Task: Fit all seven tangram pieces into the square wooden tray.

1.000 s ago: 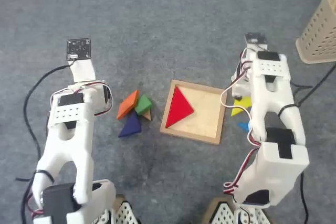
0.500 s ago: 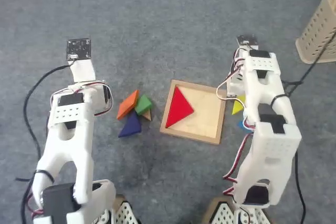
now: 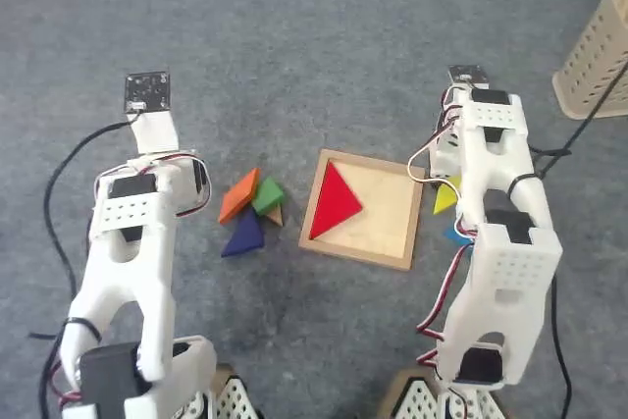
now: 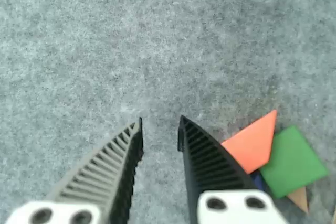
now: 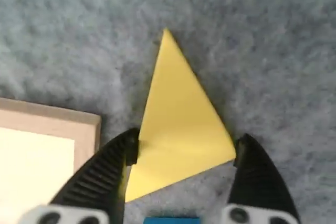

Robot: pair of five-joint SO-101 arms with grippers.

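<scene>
Grey carpet (image 3: 294, 66), yellow triangle (image 5: 176, 124) between jaws

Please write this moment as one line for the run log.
tray: red triangle inside | left gripper: open, above carpet near orange piece | right gripper: open, astride yellow triangle on carpet

No lettering, numbers or signs can be read (the tangram pieces (image 3: 240, 196) carry plain colour only).
</scene>
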